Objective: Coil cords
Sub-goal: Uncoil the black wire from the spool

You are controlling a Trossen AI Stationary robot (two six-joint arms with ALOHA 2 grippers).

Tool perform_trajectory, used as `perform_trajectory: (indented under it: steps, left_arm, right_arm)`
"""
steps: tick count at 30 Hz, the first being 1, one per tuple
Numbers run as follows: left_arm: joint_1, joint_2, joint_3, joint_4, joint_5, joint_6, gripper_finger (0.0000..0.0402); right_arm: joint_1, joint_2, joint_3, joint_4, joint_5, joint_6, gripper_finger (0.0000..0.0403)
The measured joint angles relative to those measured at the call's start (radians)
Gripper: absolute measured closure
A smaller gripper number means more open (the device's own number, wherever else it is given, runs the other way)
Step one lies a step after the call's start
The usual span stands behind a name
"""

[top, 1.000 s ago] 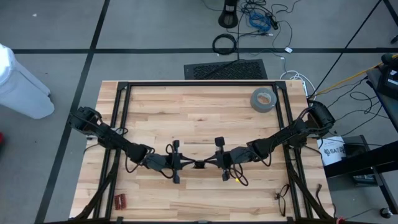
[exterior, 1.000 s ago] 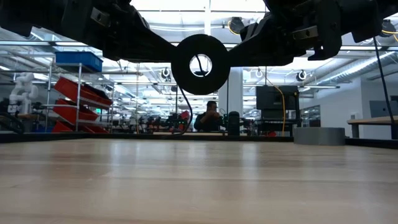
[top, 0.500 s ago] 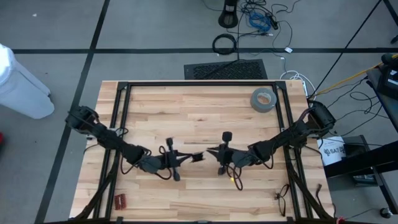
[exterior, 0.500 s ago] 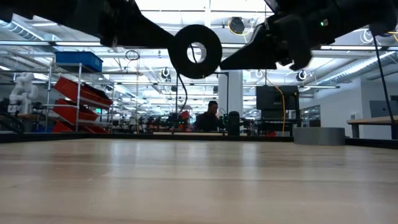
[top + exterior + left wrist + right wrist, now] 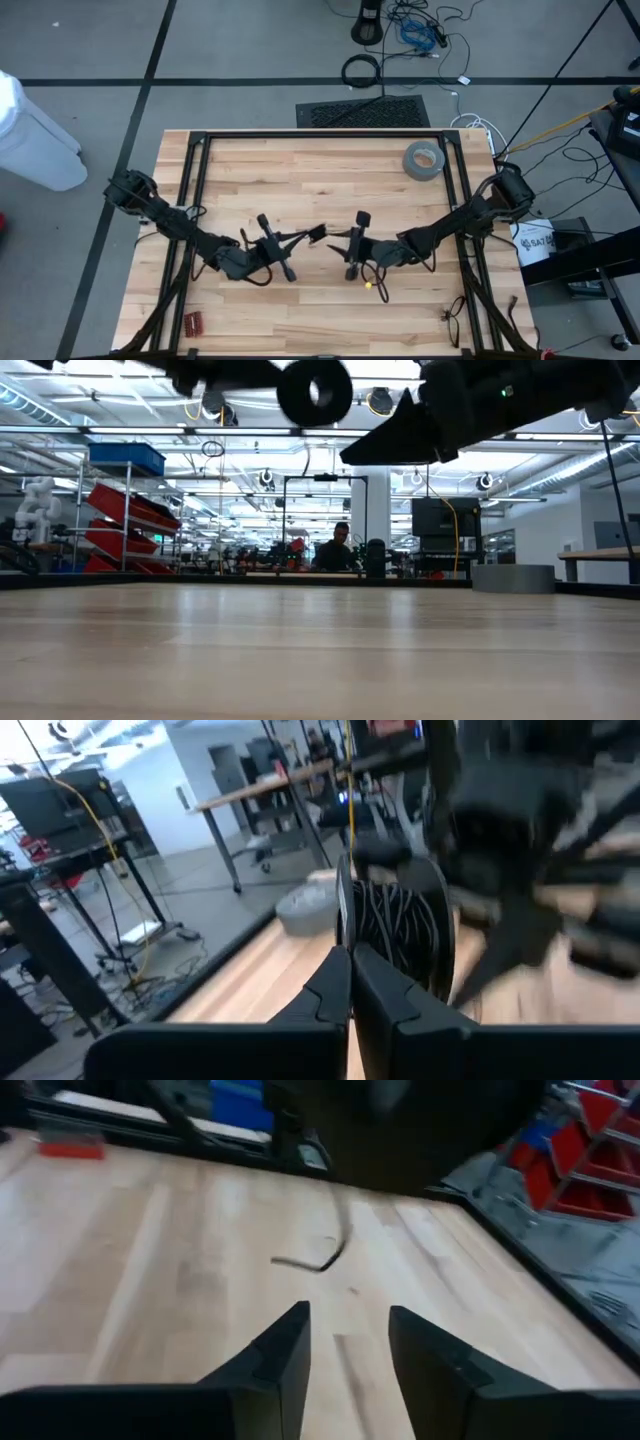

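Two grippers share this step, and only one has anything in it. Your left gripper (image 5: 300, 238), above the middle of the table (image 5: 320, 165), has its fingers (image 5: 345, 990) pressed together on the rim of a small black spool (image 5: 398, 932). The low view shows that spool high above the wood as a dark disc with a hole through it. The cord (image 5: 392, 925) sits wound in black turns between the spool's flanges, so most of it appears already gathered.

Your right gripper (image 5: 352, 244) hangs just beside the left, with its fingers (image 5: 275, 1355) spread and nothing between them. In the right wrist view a short dark strand (image 5: 318, 1258) lies or hangs over the boards ahead of those fingers. I cannot tell whether it is the cord's free tail. The high view also shows thin black loops and a small yellowish spot (image 5: 368, 284) under the right arm.

To do this well, keep the left pinch firm and the spool level so the turns do not slip off a flange. Find the loose end before you close the right fingers, then take it near the spool, not far out along its length. Feed it with light tension only, since a wire this thin will probably kink or spring open if jerked. Keep both arms clear of the grey tape roll (image 5: 424, 159) at the far right corner.
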Motion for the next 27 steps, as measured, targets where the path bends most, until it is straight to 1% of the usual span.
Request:
perform_trajectory:
  steps: [2, 8, 10, 14, 21, 27]
  left_arm:
    - [0.000, 0.000, 0.014, -0.002, 0.000, 0.004, 0.0398]
    - [0.000, 0.000, 0.023, -0.007, 0.000, 0.003, 0.0399]
    - [0.000, 0.000, 0.023, -0.006, 0.000, 0.002, 0.0399]
    - [-0.005, 0.000, 0.022, -0.006, 0.001, -0.002, 0.0400]
    - [-0.008, 0.000, 0.022, 0.014, 0.013, -0.004, 0.0400]
    - [-0.013, 0.000, 0.022, 0.017, 0.018, -0.005, 0.0400]
  right_arm:
    - [-0.001, 0.036, 0.000, 0.058, -0.003, -0.016, 0.0276]
    - [-0.001, 0.148, 0.000, 0.362, -0.003, -0.061, 0.0275]
    - [-0.001, 0.168, 0.000, 0.424, -0.003, -0.060, 0.0275]
    - [-0.001, 0.185, 0.000, 0.442, -0.004, -0.051, 0.0275]
    - [-0.001, 0.203, 0.000, 0.451, -0.035, 0.025, 0.0275]
    - [-0.001, 0.205, 0.000, 0.466, -0.034, 0.029, 0.0278]
